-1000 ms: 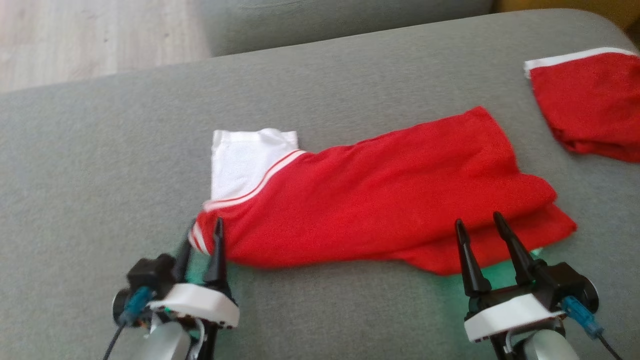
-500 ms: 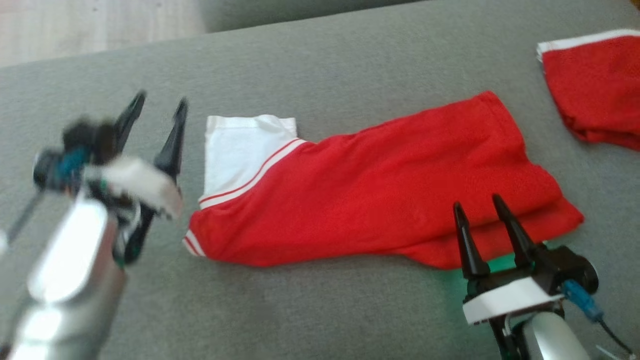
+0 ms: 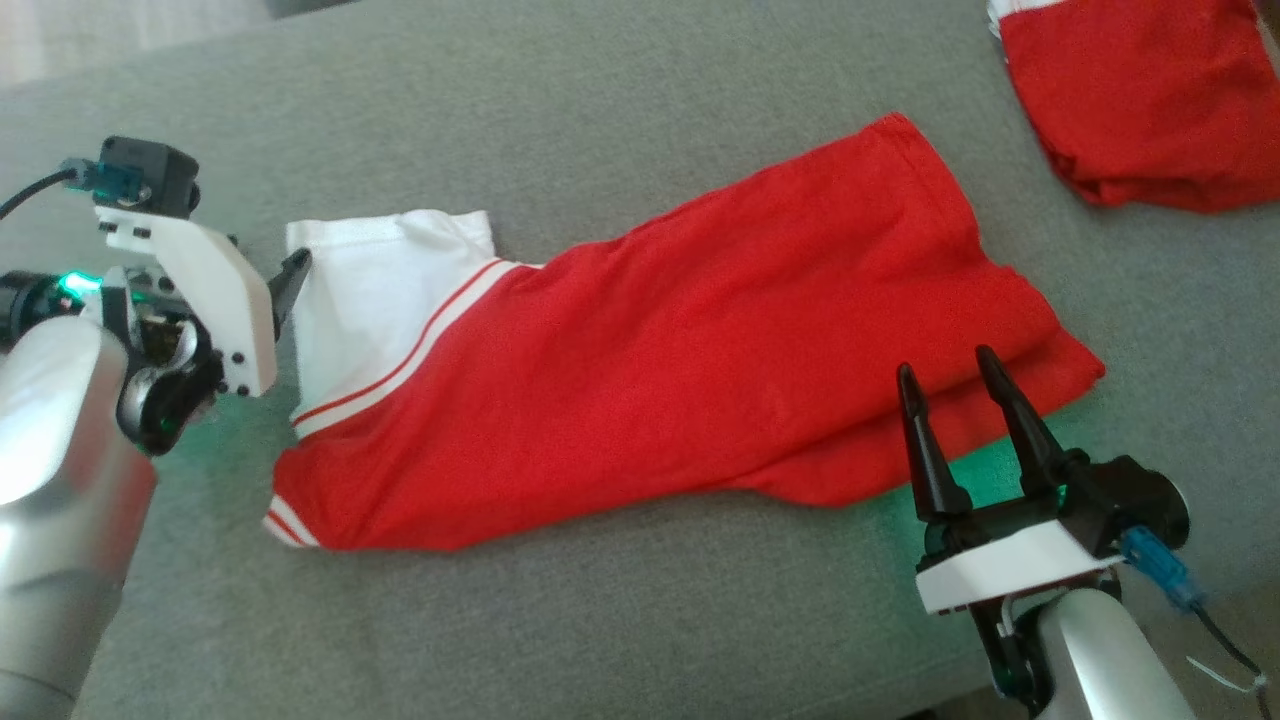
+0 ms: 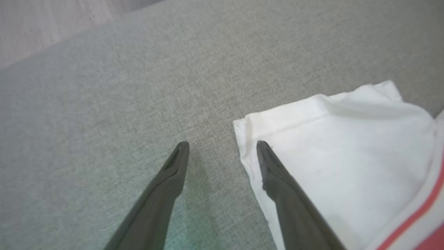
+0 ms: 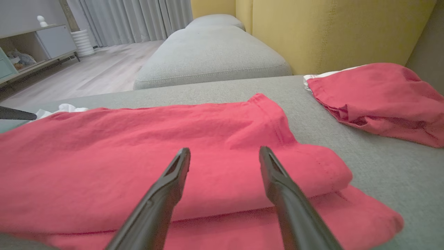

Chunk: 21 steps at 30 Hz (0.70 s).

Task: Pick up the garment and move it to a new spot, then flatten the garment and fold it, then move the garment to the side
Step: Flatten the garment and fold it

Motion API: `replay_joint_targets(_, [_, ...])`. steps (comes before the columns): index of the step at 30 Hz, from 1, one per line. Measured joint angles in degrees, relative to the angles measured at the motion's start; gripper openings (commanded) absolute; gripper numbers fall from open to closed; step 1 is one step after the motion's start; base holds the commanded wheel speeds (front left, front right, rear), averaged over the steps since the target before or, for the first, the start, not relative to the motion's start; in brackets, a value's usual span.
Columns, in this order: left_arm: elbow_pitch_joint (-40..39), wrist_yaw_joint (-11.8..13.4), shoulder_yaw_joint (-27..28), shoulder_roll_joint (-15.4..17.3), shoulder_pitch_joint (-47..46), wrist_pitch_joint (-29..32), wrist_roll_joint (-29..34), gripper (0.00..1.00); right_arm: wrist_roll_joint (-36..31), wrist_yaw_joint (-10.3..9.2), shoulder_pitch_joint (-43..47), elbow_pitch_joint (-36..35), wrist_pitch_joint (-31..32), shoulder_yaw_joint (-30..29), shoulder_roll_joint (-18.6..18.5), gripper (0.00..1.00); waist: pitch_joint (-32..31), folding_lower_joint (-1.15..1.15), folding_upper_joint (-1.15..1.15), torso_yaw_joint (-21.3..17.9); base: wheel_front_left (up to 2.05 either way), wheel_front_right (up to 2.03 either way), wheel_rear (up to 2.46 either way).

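Observation:
A red garment (image 3: 680, 350) with a white sleeve (image 3: 370, 300) and white stripes lies loosely folded on the grey sofa cushion (image 3: 640, 100). My left gripper (image 3: 290, 285) sits at the sleeve's left edge, pointing right. In the left wrist view the left gripper (image 4: 222, 146) is open, one finger (image 4: 277, 180) over the white sleeve's (image 4: 347, 149) edge and the other above bare cushion. My right gripper (image 3: 945, 365) stands open at the garment's right end. From the right wrist, the right gripper (image 5: 224, 150) hovers above the stacked red layers (image 5: 173, 149), holding nothing.
A second red garment (image 3: 1130, 100) with white trim lies at the far right, also visible as the other red garment (image 5: 381, 97) by the yellow backrest (image 5: 329, 27). Wooden floor (image 3: 100, 30) lies beyond the cushion's far edge. Another grey cushion (image 5: 211, 52) stands behind.
My left arm left the garment's near-left corner, swung up and out to the left, and now points at the white sleeve's edge. The camera shifted. The right gripper stayed put.

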Motion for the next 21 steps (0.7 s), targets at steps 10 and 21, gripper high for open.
replay_joint_targets(10, [-1.34, 0.01, -3.94, 2.37, -0.34, -1.23, -3.2, 1.0, 0.05, 0.0, -0.9, 0.0, 0.0, -0.26, 0.36, 1.0, 1.51, -0.01, 0.0, -1.62, 0.0, 0.0, 0.0])
replay_joint_targets(21, [-1.29, -0.43, -9.76, 3.31, -1.99, -5.58, -5.75, 0.0, 0.03, 0.0, -1.41, -0.02, 0.0, -0.14, 0.47, 1.0, 2.26, -0.01, 0.0, -2.01, 0.0, 0.0, 0.0])
